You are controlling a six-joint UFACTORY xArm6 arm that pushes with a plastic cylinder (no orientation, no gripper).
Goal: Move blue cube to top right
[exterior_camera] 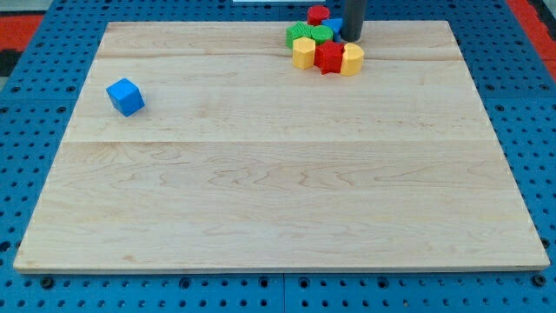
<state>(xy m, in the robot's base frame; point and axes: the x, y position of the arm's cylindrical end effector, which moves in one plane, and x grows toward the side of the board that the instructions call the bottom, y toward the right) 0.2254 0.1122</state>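
Observation:
A blue cube (125, 96) sits alone on the wooden board (278, 174) near the view's left edge, in the upper half. My tip (351, 38) comes down at the view's top, right of centre. It stands at the right side of a cluster of blocks, far from the blue cube. The cluster holds a red block (318, 14), two green blocks (300, 35) (321, 34), a small blue block (334, 25) beside the rod, a yellow block (302, 53), a red star-like block (329, 57) and another yellow block (352, 60).
The board lies on a blue perforated table (35, 52). Red mat corners show at the view's top left (22, 22) and top right (534, 13).

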